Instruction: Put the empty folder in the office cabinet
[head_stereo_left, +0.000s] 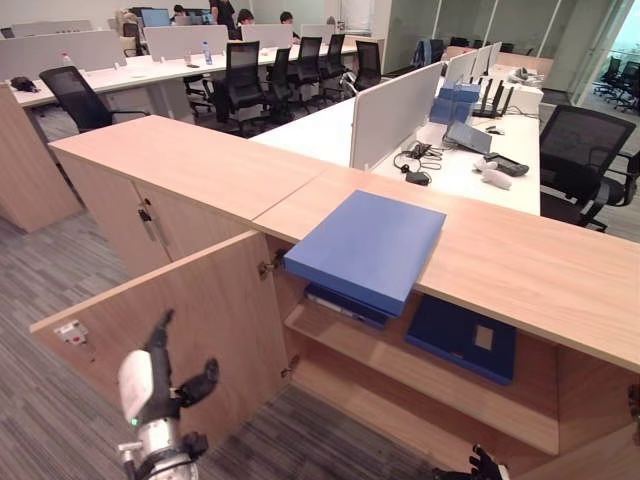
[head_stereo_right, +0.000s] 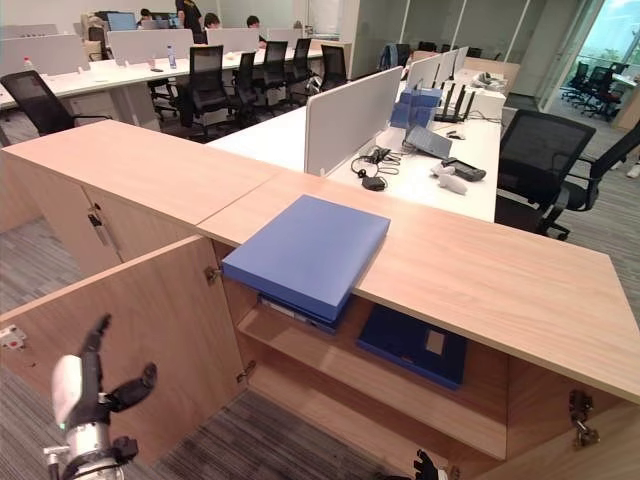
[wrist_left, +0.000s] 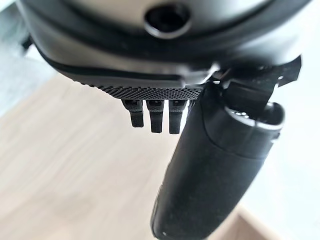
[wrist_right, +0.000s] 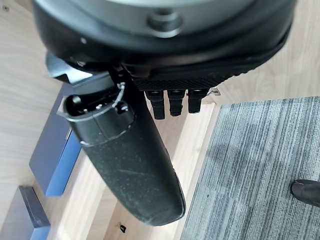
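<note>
Left hand (head_stereo_left: 160, 385) hangs low at the near left, in front of the swung-open cabinet door (head_stereo_left: 170, 320), with its fingers straight and spread and its thumb held apart; it holds nothing. Right hand (head_stereo_left: 480, 466) peeks in at the bottom edge, low before the cabinet's open front. In its own wrist view its fingers (wrist_right: 172, 102) look fairly straight and nothing sits between them and the thumb, so it reads as relaxed and empty.

A blue folder (head_stereo_left: 368, 245) lies flat on the wooden counter (head_stereo_left: 520, 270), which is the top of the office cabinet. Its near edge juts out past the counter's front lip, above the open cupboard. It lies roughly square to the counter's edge, its long axis running from near-left to far-right.

Below it, the shelf (head_stereo_left: 420, 375) already carries another blue binder (head_stereo_left: 462, 340) lying flat at the left and a dark flat file (head_stereo_left: 345, 305) tucked just under the counter's lip.

The folder sits up and ahead of both hands, well apart from each, roughly midway between them. Judging from this, either arm must rise to counter height first; the overhanging edge looks like the easiest place to take hold.
</note>
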